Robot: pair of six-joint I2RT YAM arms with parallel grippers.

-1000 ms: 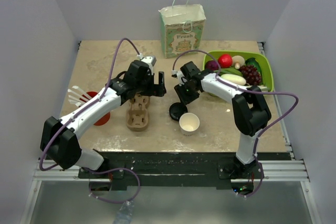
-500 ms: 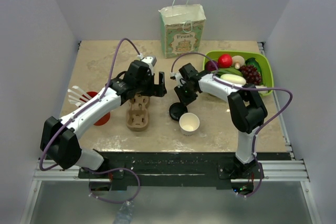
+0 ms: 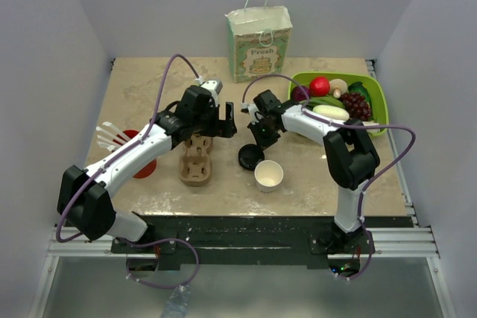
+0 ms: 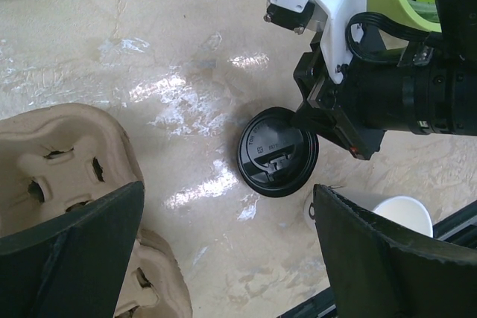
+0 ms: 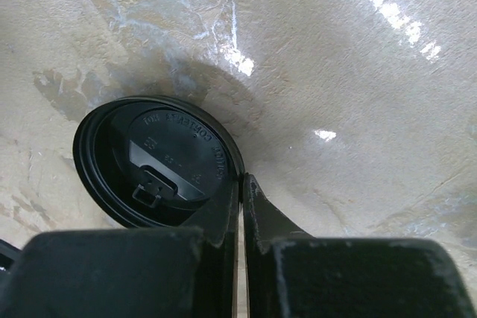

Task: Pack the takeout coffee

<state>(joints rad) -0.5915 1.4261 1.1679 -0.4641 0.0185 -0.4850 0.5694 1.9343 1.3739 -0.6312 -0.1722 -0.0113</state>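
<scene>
Two arms lean in over the middle of the tabletop [image 3: 313,184], and only one of them is busy. The right claw [image 5: 242,184] is clenched tight, its tips down at the rim of the black lid [image 5: 156,161]. From its wrist view it seems to nip that thin edge rather than span the whole disc, probably because an edge pinch is the only hold a flat lid on a hard surface offers.

The cup [image 3: 268,175] stands upright, bare and open-mouthed, close to the near edge about midway along. It is just beside the lid and on its near-right side. I take the plan to be capping it first, so the lid has only a short hop to make.

The left claw [image 4: 231,251] hangs released, jaws spread wide, over the far end of the cardboard carrier [image 3: 197,160], which lies left of the lid. It looks like it is waiting, or ready to steady the carrier.

At the far edge stands the paper bag [image 3: 259,44] with its mouth open. A thin rim pinch could slip when the lid lifts, and the cup is light enough to tip under a crooked press.
</scene>
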